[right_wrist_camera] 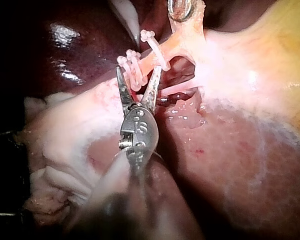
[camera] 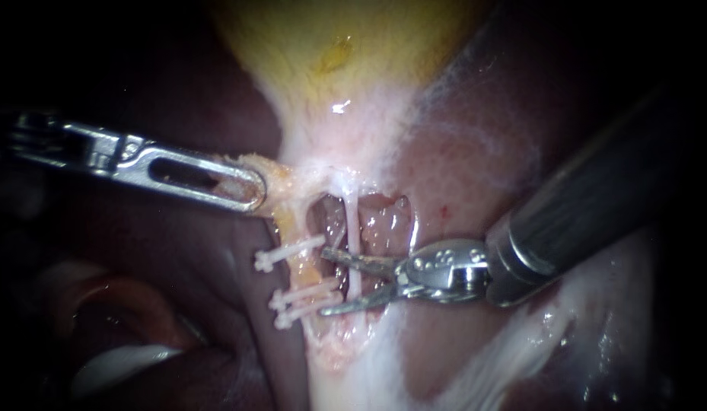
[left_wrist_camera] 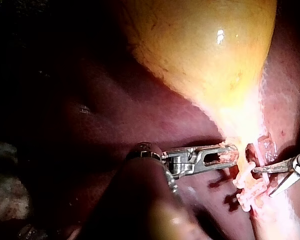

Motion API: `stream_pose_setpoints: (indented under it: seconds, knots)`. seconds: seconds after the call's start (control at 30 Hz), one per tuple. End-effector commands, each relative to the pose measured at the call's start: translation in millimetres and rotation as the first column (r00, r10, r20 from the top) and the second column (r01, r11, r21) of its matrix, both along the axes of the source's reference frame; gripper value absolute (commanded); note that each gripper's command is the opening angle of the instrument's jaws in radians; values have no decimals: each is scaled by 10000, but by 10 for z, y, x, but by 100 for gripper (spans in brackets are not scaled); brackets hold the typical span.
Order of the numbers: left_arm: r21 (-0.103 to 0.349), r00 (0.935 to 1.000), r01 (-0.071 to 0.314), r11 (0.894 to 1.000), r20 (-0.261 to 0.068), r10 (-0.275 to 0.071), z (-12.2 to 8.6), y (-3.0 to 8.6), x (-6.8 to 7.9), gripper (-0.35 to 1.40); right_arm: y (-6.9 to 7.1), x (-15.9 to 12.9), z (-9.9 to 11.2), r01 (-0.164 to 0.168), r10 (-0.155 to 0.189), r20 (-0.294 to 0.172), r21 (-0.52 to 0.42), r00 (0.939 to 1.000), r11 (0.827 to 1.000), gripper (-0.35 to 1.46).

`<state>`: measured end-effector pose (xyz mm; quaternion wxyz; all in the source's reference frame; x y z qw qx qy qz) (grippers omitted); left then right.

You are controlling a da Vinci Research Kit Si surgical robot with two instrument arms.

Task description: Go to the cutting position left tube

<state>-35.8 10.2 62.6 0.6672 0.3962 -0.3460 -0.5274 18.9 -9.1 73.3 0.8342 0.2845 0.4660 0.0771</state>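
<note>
Endoscope: my right instrument (camera: 323,281) has its blades open, and the clipped left tube (camera: 298,272) stands upright just left of the tips.
Left wrist: my left instrument (left_wrist_camera: 231,154) clamps the gallbladder neck (left_wrist_camera: 238,134).
Right wrist: the tube crosses just ahead of the blades.

gallbladder (camera: 330,46) above left tube (camera: 296,228) | 3 clips (camera: 304,295) on left tube | left tool (camera: 250,190) above clips | right tool (camera: 326,281) right of clips

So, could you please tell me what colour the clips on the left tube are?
Off-white, almost cream; the clips show best in the endoscope view.
</note>
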Motion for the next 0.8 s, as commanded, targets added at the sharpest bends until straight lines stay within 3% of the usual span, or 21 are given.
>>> stream_pose_setpoints:
  seconds: [0.03,0.53,0.8]
  knots:
    - [6,10000,-12,10000,9,12,0,0,0,-35,-1,1,2,-5,5,22,46,10000,10000,141]
    - [1,10000,-7,10000,4,7,1,0,-1,-35,-5,21,13,260,-260,4,333,9997,9991,140]
    - [13,10000,-22,10000,16,22,1,-1,-2,-35,-7,32,19,244,-246,52,407,9997,9989,140]
